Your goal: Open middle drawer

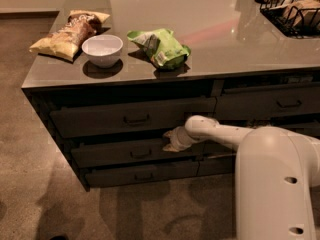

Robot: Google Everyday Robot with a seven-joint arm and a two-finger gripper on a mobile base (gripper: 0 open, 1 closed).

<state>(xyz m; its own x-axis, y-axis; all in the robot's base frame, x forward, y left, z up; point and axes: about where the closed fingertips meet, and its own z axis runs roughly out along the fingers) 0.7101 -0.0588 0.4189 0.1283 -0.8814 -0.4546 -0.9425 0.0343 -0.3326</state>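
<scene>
The gripper (172, 141) is pictured against the upper right part of the middle drawer (115, 156), whose flat dark front runs off to the gripper's left and just below it. The gripper is partly open, but whether it is moving cannot be told from this angle. The drawer's small bar handle (140, 154) lies just left of the gripper and a little lower, apart from it. The pale arm (225, 133) is extended from the robot's body (277, 184), which fills the space to the gripper's right and hides the cabinet's lower right corner. A dark gap shows above the drawer front, but how far the drawer is out cannot be judged. Directly above the gripper is the taller top drawer (130, 116), and the bottom drawer (142, 173) is below it. On the counter (210, 19) further above are a white bowl (102, 49), a green bag (160, 46) and a chip bag (67, 31). Up to the right, a wire basket (290, 9) is cut off by the edge, its pale contents hard to make out.
</scene>
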